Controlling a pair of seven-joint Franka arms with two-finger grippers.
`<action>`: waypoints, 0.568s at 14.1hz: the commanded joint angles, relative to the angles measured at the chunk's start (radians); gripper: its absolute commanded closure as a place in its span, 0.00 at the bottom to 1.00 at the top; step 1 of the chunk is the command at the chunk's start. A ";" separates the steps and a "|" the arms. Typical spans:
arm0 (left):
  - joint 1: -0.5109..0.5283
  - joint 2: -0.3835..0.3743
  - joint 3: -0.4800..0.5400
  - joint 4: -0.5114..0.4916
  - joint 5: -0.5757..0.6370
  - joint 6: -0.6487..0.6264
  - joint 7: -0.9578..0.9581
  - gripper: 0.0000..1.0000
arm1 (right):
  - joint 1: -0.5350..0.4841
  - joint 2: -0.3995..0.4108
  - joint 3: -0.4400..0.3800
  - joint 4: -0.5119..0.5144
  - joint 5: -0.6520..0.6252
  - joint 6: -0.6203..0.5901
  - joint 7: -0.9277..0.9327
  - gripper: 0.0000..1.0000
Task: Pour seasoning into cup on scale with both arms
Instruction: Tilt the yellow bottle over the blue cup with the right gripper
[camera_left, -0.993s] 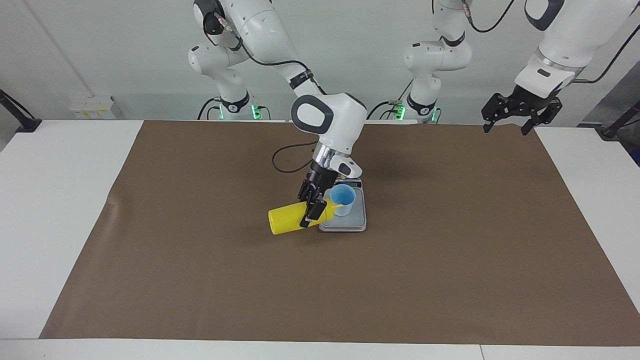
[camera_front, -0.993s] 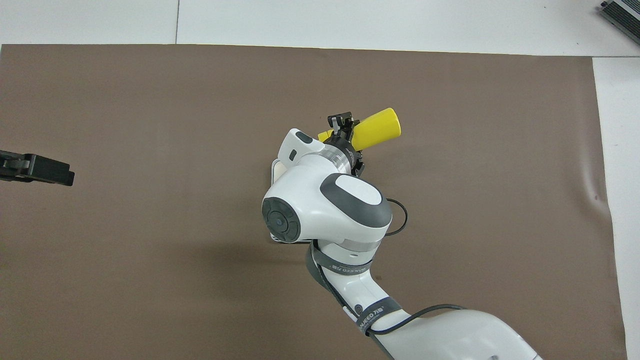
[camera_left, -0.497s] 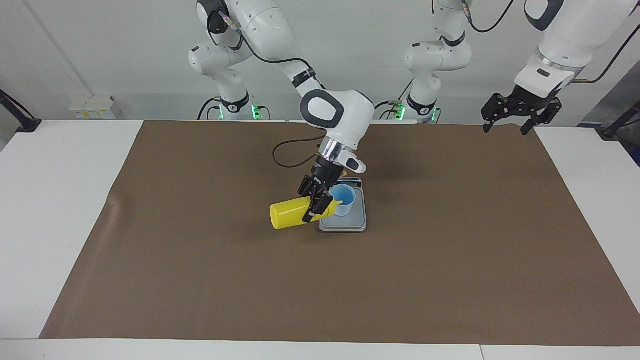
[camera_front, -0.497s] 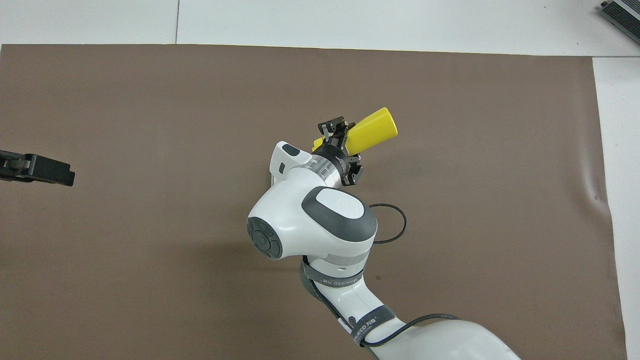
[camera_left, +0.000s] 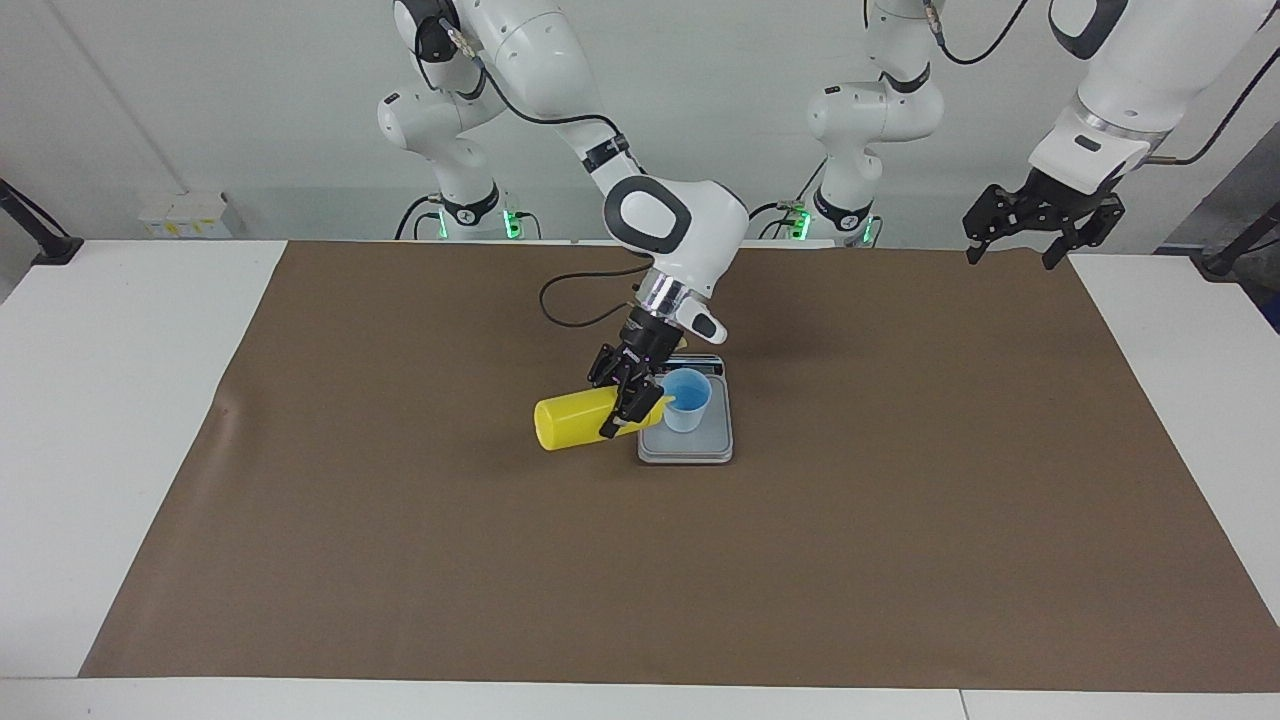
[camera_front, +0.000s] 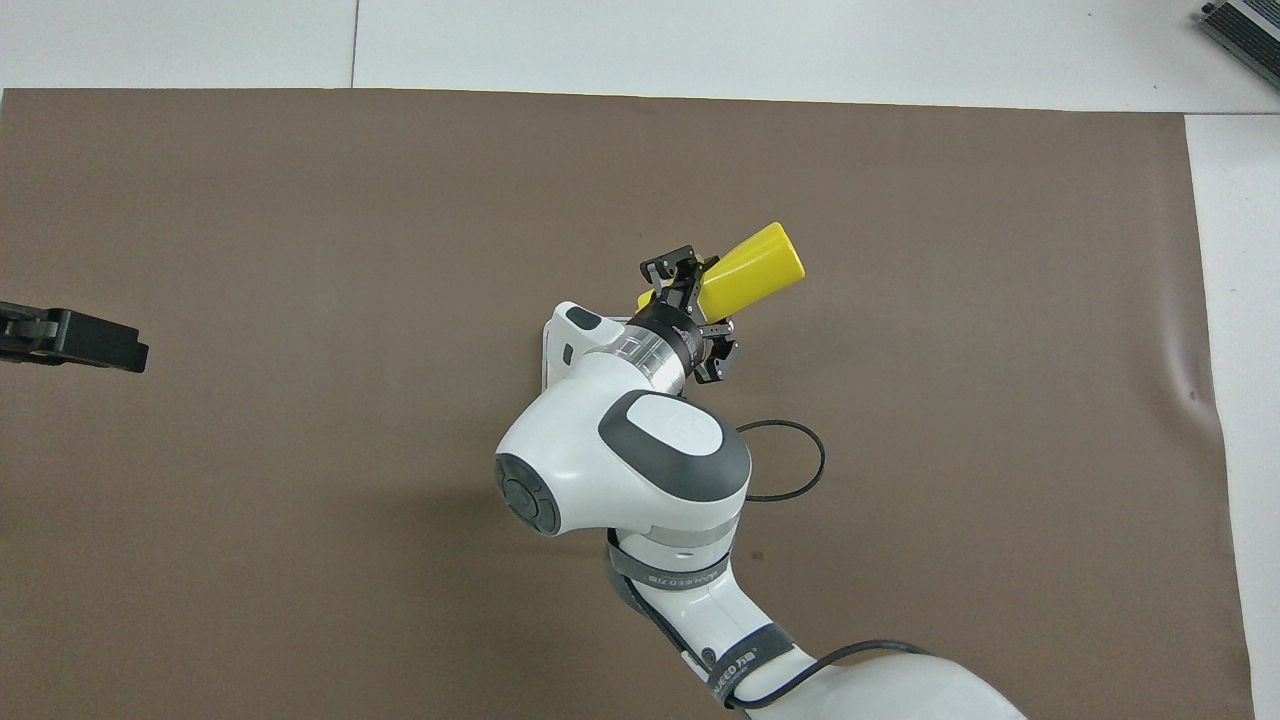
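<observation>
With our right gripper (camera_left: 628, 403) clamped on the tipped bottle (camera_left: 575, 421), we keep its nozzle over the cup (camera_left: 687, 400) on the scale (camera_left: 690, 448), pouring slowly, while our left gripper (camera_left: 1042, 222) waits open.

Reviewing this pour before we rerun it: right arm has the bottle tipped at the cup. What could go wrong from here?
1. The cup stands free on the scale, near the edge where the seasoning bottle comes in; its nozzle is at the rim, so a small slip could tip the cup.
2. The right gripper holds the bottle near its neck with the body sticking out sideways, so it might pivot in the grip.
3. The left gripper waits open over the mat's edge, steadying nothing.
</observation>
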 joint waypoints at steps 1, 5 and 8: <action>0.007 -0.010 -0.006 0.001 -0.006 -0.018 0.019 0.00 | 0.004 -0.037 0.002 -0.036 -0.037 -0.017 -0.034 1.00; 0.004 -0.024 -0.004 -0.023 -0.006 -0.018 0.017 0.00 | 0.002 -0.036 0.004 -0.033 -0.029 -0.009 -0.039 1.00; 0.010 -0.021 0.000 -0.016 -0.008 -0.012 0.013 0.00 | 0.002 -0.036 0.005 -0.033 -0.025 -0.008 -0.034 1.00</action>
